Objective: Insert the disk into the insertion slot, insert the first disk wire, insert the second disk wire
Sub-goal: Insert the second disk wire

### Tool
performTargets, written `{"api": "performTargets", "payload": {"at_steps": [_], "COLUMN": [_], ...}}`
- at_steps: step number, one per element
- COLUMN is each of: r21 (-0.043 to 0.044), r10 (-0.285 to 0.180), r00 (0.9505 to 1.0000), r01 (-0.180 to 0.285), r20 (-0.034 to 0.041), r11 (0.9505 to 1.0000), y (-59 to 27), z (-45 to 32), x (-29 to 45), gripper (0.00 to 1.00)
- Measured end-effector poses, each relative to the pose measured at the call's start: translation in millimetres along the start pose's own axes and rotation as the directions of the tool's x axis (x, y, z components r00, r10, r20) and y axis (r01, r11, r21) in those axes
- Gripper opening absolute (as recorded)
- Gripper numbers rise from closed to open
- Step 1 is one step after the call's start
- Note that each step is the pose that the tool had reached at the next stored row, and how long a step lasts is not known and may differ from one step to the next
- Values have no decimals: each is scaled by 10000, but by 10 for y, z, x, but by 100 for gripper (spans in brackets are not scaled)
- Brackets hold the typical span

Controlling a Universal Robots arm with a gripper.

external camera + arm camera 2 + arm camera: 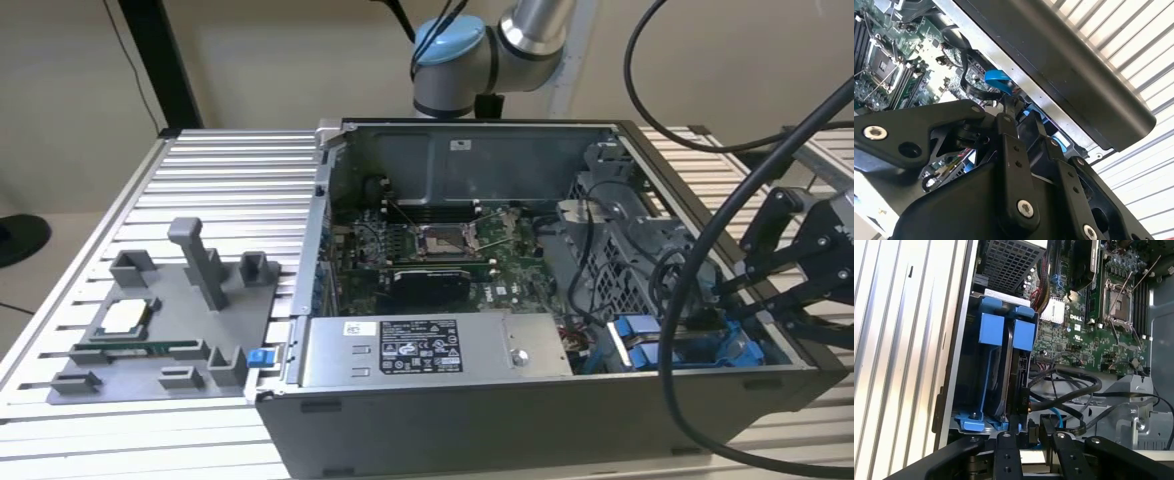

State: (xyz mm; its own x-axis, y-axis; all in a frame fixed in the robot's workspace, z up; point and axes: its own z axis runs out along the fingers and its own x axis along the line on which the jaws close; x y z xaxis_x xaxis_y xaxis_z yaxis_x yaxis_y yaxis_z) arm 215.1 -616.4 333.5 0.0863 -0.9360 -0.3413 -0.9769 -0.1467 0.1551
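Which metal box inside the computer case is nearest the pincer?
The insertion slot with bright blue rails, beside the pincer; the labelled power-supply box sits farther away.

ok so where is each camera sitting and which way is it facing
Exterior view: off the arm, raised over the table, looking down into the open computer case; the arm and gripper show.
First wrist view: on the wrist behind the gripper, facing the insertion slot.
Second wrist view: behind the gripper too, facing along the computer case rim.
Both wrist views share the motherboard.
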Motion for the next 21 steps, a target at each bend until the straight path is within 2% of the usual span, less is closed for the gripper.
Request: {"api": "performTargets", "payload": {"at_steps": [2, 6, 7, 13, 16, 18, 21], "r21": [4, 11, 13, 20, 21, 21, 21], "r10": [-3, -22, -26, -42, -42, -42, -42], "r00": [10000, 9999, 9999, 9998, 9998, 9998, 9998], "r01": [3, 21, 25, 41, 42, 42, 42], "r20": [17, 107, 128, 204, 208, 208, 209], "r11": [10000, 10000, 10000, 10000, 10000, 10000, 10000], "y": [1, -1, -1, -2, 1, 11, 34], "z": [3, 6, 6, 8, 0, -52, -180], "x": [1, -5, -7, -10, -13, -33, -81], "gripper": [100, 100, 0, 0, 0, 0, 0]}}
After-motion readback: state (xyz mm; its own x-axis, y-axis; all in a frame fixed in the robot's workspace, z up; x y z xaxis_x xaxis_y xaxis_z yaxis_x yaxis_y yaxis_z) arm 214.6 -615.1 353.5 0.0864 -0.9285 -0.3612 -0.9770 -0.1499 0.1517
